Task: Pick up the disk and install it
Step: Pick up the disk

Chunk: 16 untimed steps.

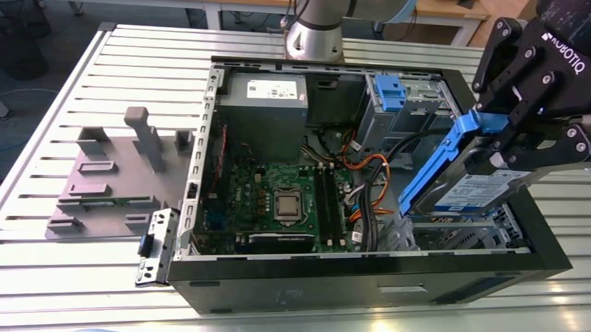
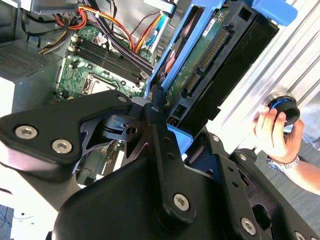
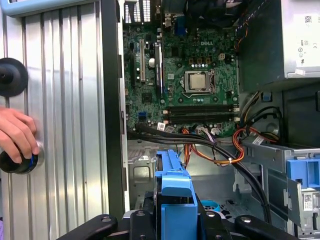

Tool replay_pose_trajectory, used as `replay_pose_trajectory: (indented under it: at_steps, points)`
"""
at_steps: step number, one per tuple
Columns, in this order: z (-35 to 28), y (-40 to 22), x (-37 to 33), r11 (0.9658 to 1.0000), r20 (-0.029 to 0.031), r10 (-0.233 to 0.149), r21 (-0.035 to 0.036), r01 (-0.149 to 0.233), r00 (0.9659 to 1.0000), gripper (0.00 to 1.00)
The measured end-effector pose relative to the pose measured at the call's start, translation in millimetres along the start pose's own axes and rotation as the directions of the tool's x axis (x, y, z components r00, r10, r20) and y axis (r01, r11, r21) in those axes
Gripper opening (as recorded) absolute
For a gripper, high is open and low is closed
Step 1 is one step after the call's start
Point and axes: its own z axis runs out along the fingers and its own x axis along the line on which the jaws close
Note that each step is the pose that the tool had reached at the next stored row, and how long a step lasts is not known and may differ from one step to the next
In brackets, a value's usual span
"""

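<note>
Tool [image 1: 511, 142] clamped on the disk [image 1: 480, 190], a flat silver hard drive with a blue-and-white label and blue plastic rails, above the open black computer case [image 1: 369, 266].

From my seat I see the disk held tilted in the air over the case's end at the exterior view's right, its lower end pointing down towards the drive cage; I cannot tell whether it touches the cage. The case lies on its side on the slatted aluminium table [image 1: 65, 90], with the green motherboard [image 1: 277, 200] and grey power-supply box [image 1: 263, 104] exposed inside. A grey fixture block [image 1: 111, 173] sits on the table just beside the case, at the exterior view's left. In both wrist views a person's hand [image 2: 275, 130] [image 3: 17, 135] grips a black knob [image 2: 282, 107] beside the case.
</note>
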Motion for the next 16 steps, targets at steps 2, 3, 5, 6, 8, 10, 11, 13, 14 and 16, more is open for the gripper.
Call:
replay_pose_trajectory:
  at_steps: [2,3,5,6,8,10,11,13,14,16]
  points:
    - [0.2,-0.4,0.0,1.0000,0.0000,0.000,0.0000,0.000,1.0000,0.36]
    - [0.3,-0.6,0.0,1.0000,0.0000,0.000,0.0000,0.000,1.0000,0.36]
    - [0.4,-0.9,0.0,1.0000,-0.0001,0.000,0.0000,0.000,1.0000,0.36]
    - [0.5,-1.1,0.0,1.0000,-0.0001,0.000,0.0000,0.000,1.0000,0.36]
    - [0.7,-1.6,-0.1,1.0000,0.0000,0.000,0.0000,0.000,1.0000,0.36]
    - [0.9,-2.0,-0.1,1.0000,0.0000,0.000,0.0000,0.000,1.0000,0.36]
    - [1.0,-2.2,-0.1,1.0000,0.0000,0.000,0.0000,0.000,1.0000,0.36]
    - [1.2,-2.7,-0.1,1.0000,0.0000,0.000,0.0000,0.000,1.0000,0.36]
    - [1.3,-2.9,-0.1,1.0000,0.0000,0.000,0.0000,0.000,1.0000,0.36]
    - [1.5,-3.4,-0.1,1.0000,0.0000,0.000,0.0000,0.000,1.0000,0.36]
